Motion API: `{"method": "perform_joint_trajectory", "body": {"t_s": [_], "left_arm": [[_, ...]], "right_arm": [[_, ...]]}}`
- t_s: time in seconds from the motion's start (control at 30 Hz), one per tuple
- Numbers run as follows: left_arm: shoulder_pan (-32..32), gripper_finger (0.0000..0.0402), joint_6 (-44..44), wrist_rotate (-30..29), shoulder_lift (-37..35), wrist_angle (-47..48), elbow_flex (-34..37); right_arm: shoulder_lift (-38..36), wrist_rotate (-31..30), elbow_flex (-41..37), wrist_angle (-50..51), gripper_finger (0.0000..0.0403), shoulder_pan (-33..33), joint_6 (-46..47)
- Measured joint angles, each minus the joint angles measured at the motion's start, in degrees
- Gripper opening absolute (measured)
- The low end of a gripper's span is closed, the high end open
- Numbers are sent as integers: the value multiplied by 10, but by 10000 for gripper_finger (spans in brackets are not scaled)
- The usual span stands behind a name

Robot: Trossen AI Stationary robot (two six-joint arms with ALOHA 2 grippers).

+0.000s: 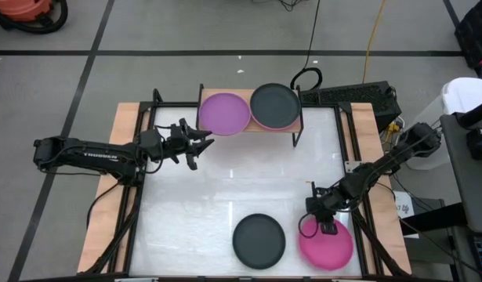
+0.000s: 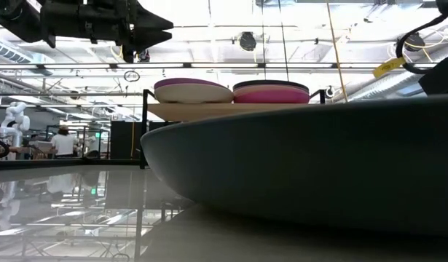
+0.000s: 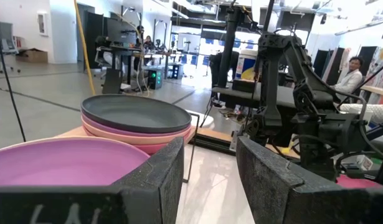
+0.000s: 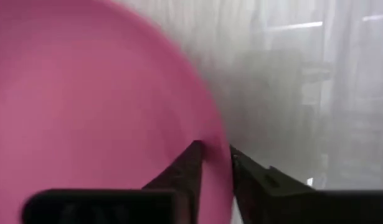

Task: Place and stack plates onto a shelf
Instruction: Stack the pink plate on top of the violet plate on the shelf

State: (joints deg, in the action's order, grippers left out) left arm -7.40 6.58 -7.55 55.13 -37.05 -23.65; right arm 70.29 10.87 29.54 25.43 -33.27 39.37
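Grey plate (image 1: 259,240) at 6 o'clock on worktop (image 1: 225,196). Right pincer (image 1: 319,222) pinches magenta plate (image 1: 328,244) rim, 5 o'clock. Left pincer (image 1: 195,143) partly open, holding nothing, 10 o'clock. Shelf (image 1: 225,127), 12 o'clock: two plate stacks.

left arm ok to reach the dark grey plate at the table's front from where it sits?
Probably not easily. The left gripper hangs open beside the shelf, far across from the dark grey plate. Nothing lies between, but the right gripper is working the magenta plate right beside it.

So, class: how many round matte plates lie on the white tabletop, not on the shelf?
2: a dark grey plate at the near edge, a magenta plate right of it.
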Motion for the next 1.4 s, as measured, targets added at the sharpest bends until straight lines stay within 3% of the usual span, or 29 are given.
{"method": "perform_joint_trajectory", "body": {"t_s": [0.13, 0.4, 0.77, 1.1, 1.4], "left_arm": [[0, 152, 3, 0, 0, 0, 0], [0, 152, 11, 0, 0, 0, 0], [0, 152, 12, 0, 0, 0, 0], [0, 152, 11, 0, -2, 1, 0], [0, 152, -33, 0, -103, 68, 0]], "right_arm": [[-19, 5, -1, 6, 11, 0, 0], [-87, -10, -1, 55, 3, 8, 0], [-246, -154, -2, 56, 1, 77, -54], [-317, -171, -1, -114, 1, 180, -203], [-294, -186, 0, -296, 0, 311, -306]]}}
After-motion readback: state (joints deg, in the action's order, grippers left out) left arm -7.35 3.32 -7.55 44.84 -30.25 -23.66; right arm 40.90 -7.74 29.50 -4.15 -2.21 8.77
